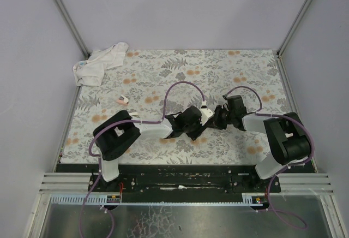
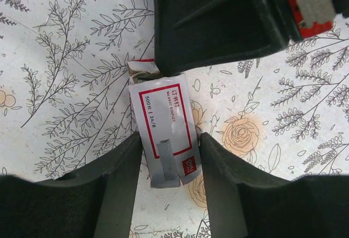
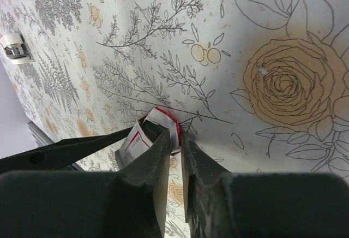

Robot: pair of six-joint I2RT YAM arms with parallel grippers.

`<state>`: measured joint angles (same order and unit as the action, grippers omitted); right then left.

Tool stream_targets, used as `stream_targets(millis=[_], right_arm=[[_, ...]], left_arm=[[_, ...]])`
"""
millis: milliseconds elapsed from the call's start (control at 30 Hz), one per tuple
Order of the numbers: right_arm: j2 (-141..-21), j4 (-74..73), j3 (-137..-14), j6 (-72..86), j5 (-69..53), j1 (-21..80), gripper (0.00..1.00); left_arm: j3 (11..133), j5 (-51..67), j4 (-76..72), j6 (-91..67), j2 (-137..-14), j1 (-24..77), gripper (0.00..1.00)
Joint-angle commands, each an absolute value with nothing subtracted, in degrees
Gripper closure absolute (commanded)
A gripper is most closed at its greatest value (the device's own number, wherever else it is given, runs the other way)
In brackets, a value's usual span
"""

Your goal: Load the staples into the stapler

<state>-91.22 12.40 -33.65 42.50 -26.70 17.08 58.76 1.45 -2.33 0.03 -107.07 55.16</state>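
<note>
The staples box [image 2: 163,112] is white with a red frame and lies on the floral table at the middle. A strip of grey tape shows at its near end. My left gripper [image 2: 170,142] is shut on the box, one finger against each long side. My right gripper [image 3: 179,134] is shut on the red-edged flap [image 3: 166,119] at the box's far end. It is the black body [image 2: 218,19] over that end in the left wrist view. In the top view the two grippers [image 1: 203,119] [image 1: 216,117] meet tip to tip. A small pink and cream stapler [image 1: 122,100] lies apart at the left and also shows in the right wrist view [image 3: 12,47].
A crumpled white cloth [image 1: 101,63] lies at the far left corner. Grey walls with metal posts close the table at the back and sides. A black rail [image 1: 180,175] runs along the near edge under the arm bases.
</note>
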Motion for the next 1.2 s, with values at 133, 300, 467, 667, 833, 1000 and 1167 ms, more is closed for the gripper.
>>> stream_targets(millis=[133,300,467,667,833,1000,1167], right_arm=[[-90.9,13.6,-34.4,43.0,-26.3,16.7,0.99],[-88.4,13.7,-33.1,43.2,-23.1,15.8,1.00],[-85.3,12.9,-32.2,42.6,-20.4,14.0,1.00],[-85.0,11.5,-32.0,41.1,-19.5,11.9,1.00],[-84.9,10.9,-31.3,41.0,-18.6,10.8,1.00],[-84.7,9.6,-31.6,40.7,-18.6,10.4,0.97],[-81.7,5.4,-32.6,39.0,-15.4,9.9,0.54]], left_arm=[[57.9,-0.5,0.3,1.6,-107.5,55.8,0.56],[57.6,-1.3,0.6,1.9,-107.2,55.8,0.56],[57.5,-1.4,0.7,2.1,-106.8,55.9,0.57],[57.4,-0.9,0.4,2.3,-106.8,55.9,0.57],[57.2,-1.0,0.4,2.2,-106.8,56.0,0.57],[57.4,-0.9,0.2,1.7,-106.3,56.0,0.51],[59.3,-3.6,0.0,-2.1,-101.2,55.9,0.19]])
